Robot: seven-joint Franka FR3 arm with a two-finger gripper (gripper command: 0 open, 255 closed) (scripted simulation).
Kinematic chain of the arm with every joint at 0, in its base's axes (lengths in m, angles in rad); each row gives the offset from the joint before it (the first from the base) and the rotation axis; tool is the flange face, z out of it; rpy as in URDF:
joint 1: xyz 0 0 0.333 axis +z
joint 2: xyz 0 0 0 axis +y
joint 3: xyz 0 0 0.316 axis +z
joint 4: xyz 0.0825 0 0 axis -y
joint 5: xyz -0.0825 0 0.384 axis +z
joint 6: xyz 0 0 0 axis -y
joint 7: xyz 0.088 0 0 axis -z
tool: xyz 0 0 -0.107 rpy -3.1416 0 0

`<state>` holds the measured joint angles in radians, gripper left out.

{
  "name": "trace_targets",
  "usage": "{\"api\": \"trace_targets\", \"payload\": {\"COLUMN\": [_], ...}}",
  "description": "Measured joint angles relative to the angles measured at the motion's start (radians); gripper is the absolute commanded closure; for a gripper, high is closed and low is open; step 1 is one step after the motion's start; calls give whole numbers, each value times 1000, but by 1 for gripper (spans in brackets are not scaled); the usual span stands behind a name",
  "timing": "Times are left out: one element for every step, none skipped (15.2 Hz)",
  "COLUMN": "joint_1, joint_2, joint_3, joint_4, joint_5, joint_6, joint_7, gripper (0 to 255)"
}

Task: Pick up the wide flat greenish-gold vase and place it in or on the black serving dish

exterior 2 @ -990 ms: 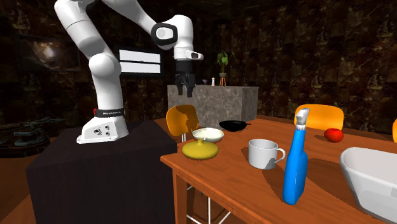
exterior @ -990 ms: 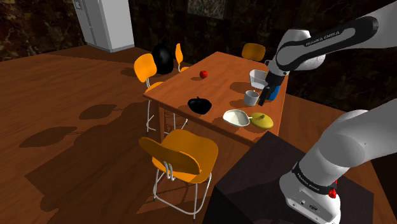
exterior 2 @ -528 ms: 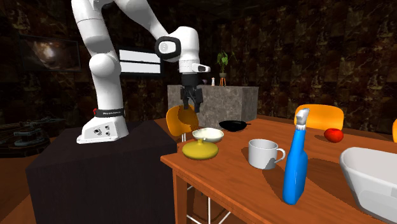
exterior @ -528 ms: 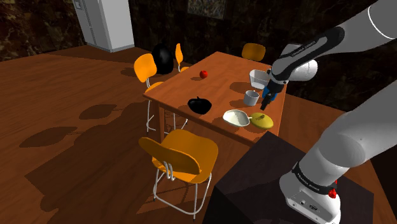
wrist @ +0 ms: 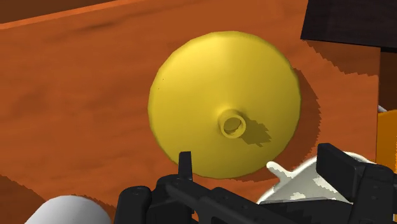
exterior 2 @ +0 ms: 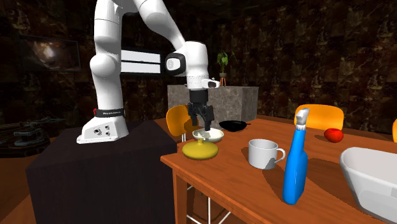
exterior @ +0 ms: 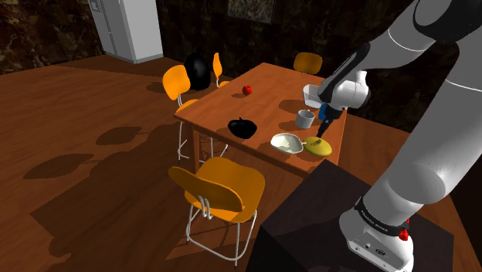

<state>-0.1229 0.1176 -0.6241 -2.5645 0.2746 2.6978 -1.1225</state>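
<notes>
Dim, dark-walled room; hard jagged-edged shadow beside the yellow vase [wrist: 224, 105] on the table [wrist: 76, 95], softer blotches across the floor [exterior: 69, 100].

White mug [exterior 2: 264, 153], blue spray bottle [exterior 2: 296, 160], red apple [exterior 2: 333, 134], pale bowl [exterior 2: 216, 135] on wooden table [exterior 2: 242, 191].

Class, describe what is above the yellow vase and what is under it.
Above the vase hang the arm's open jaws, not touching it. Under it is the brown table; the patch beneath its base is covered.

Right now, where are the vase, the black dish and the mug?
vase [wrist: 219, 89], wrist view, its wide body.
black dish [exterior: 242, 128], shoulder view, its middle.
mug [exterior 2: 261, 153], second exterior view, its side.
</notes>
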Motion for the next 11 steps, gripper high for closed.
{"api": "trace_targets", "payload": {"joint_1": [-10,-18,-29,-35,-44,-56,-64,-69,-72,-74,-75], "joint_2": [24,43,63,78,95,110,124,132,137,139,140], "joint_3": [12,24,38,51,65,80,94,101,105,107,109], "joint_4": [6,10,13,16,21,22,25,28,30,31,32], "joint_5": [37,68,100,123,149,176,198,210,216,219,221], "joint_6": [12,22,34,43,51,63,71,74,75,77,77], "joint_7": [-32,-57,-83,-98,-116,-139,-154,-163,-167,-169,-171], "gripper": [0,0,0,0,0,0,0,0,0,0,0]}}
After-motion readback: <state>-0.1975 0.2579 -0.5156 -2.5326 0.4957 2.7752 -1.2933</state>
